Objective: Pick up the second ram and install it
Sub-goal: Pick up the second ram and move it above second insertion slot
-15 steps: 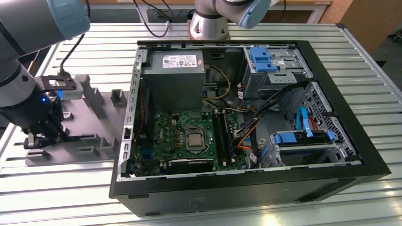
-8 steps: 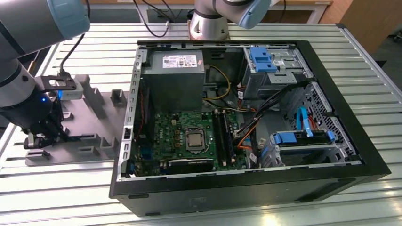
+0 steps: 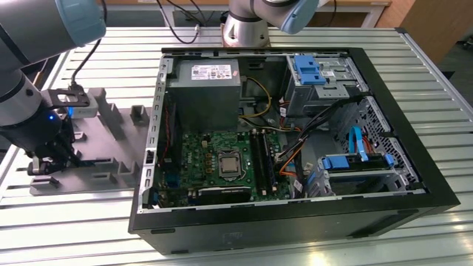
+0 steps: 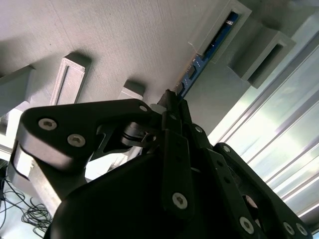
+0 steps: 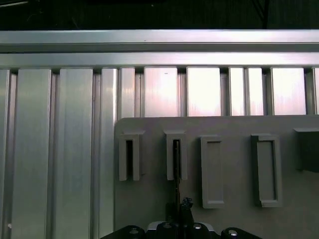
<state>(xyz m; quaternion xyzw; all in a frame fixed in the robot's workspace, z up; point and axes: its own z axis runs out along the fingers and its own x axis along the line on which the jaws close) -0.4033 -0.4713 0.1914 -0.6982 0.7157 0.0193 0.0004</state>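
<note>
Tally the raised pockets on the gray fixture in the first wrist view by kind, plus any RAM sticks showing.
Narrow slot pockets: 2
Wide pockets: 2
Pocket cut off by the frame: 1
RAM sticks: 1, the second ram, standing in a narrow pocket with the gripper shut on it
Total: 5 pockets, 1 stick

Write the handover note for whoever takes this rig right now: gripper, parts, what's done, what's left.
The gripper is shut on the blue-green RAM stick, low over the grey slotted holder tray.
The stick stands on edge with its far end in a tray slot, not lifted out.
The open black computer case lies beside the tray, toward the exterior view's right, and its long black motherboard slots are exposed.
Done: stick gripped.
Left: the lift out of the tray and the whole install.
</note>
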